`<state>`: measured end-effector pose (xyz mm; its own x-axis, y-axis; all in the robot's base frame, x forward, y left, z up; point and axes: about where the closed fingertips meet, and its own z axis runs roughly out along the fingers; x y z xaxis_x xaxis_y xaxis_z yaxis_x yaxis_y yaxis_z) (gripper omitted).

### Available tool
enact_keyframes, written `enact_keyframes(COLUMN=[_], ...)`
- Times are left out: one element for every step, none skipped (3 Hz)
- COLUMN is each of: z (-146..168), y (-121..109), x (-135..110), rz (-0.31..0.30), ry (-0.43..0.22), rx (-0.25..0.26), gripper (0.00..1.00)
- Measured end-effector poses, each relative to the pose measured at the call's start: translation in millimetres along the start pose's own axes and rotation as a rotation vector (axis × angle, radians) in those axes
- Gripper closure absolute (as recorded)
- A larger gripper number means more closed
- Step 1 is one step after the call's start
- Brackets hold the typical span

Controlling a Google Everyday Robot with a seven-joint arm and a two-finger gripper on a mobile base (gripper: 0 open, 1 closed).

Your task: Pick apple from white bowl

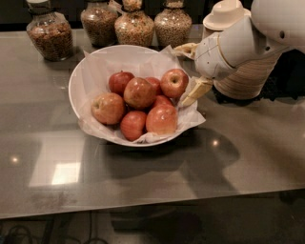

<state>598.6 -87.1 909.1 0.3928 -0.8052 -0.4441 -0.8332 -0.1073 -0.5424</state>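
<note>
Gripper (190,70) is hovering at the right rim of the white bowl (71,90), and I am holding it wide open. One pale yellow finger (196,90) is angling down over the crinkled paper lining (102,71), the other is sitting higher up by the back edge, and nothing is lying between them. The apple (174,82), red with a yellow-orange blush and its stem dimple facing up, is resting inside the bowl at the right of the pile, just beside my lower finger; I cannot tell whether the two are touching. The other apples (139,92) are crowding against it on the left and in front, all of them lying on the paper. The bowl is standing on the grey glossy table (143,186). My white arm (238,43) is reaching in from the right, passing in front of a stack of tan paper bowls (248,83) with a white lid (226,13) on top. Four glass jars (135,26) of dry food are lining the far edge behind the bowl
</note>
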Motion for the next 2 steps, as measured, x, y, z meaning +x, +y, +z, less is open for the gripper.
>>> enact_keyframes(z=[4.1, 6.0], y=[0.9, 2.7], x=[-2.1, -2.9], rz=[-0.031, -0.037], ry=[0.006, 0.008], rx=[-0.008, -0.011], gripper=[0.18, 0.36])
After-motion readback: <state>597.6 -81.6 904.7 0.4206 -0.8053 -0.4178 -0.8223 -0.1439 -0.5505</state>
